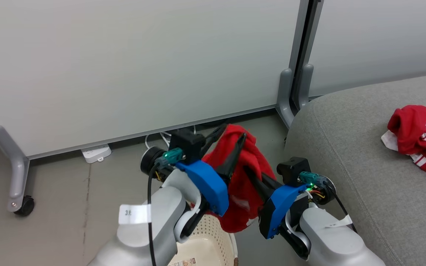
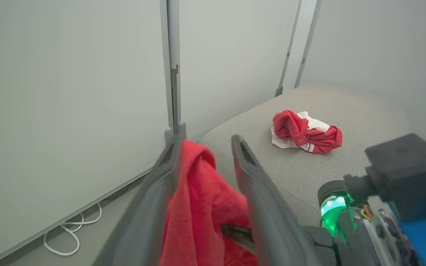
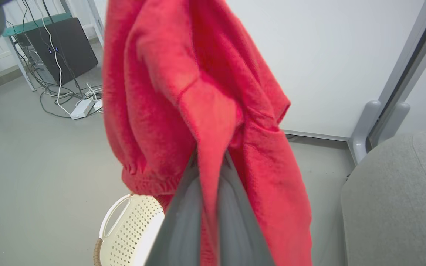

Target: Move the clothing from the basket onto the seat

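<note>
Red garment [image 1: 255, 153] held up just beside the seat [image 1: 346, 155], right pincer [image 1: 247, 170] clamped on it, left pincer [image 1: 232, 132] apart around its top, second red garment [image 1: 418, 135] lying on the seat.

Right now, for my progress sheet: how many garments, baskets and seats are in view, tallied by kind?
Laundry basket: 1
Grey seat: 1
Red garments: 2 (hanging garment, garment on the seat)
Total: 4
</note>
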Motion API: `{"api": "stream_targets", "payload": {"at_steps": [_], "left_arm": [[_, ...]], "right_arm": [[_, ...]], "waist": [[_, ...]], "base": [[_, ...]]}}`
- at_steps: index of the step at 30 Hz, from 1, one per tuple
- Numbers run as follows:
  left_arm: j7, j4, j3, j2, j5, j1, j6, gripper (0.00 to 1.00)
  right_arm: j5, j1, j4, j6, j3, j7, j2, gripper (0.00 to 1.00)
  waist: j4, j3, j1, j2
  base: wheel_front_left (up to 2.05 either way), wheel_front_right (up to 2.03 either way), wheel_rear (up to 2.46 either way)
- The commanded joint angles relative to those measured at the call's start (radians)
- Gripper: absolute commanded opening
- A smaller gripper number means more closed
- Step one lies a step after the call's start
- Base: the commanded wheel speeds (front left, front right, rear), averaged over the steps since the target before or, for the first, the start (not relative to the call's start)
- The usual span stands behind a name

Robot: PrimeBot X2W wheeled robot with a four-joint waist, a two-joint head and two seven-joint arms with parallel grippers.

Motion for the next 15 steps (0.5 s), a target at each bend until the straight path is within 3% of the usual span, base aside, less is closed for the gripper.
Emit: {"api": "stream_targets", "payload": {"at_steps": [1,9,15], "left_arm": [[-0.018,0.001,0.005,0.012,-0.002,0.025,0.007,1.00],[-0.118,-0.013,0.061,0.077,0.023,0.210,0.032,1.00],[-0.121,-0.146,0.210,0.111,0.126,0.367,0.050,1.00]], "right_arm": [[0.001,-0.021,-0.006,0.000,0.003,-0.009,-0.002,0.00],[-0.002,-0.028,-0.015,0.000,0.000,-0.020,-0.002,0.00],[-0.023,-0.026,-0.013,0.000,-0.028,-0.023,-0.002,0.00]], "waist": [[-0.004,0.002,0.0000,0.0000],[-0.015,0.013,0.0000,0.0000],[0.001,0.019,0.0000,0.0000]], "base": [[0.00,0.00,0.00],[0.00,0.00,0.00],[0.00,0.00,0.00]]}}
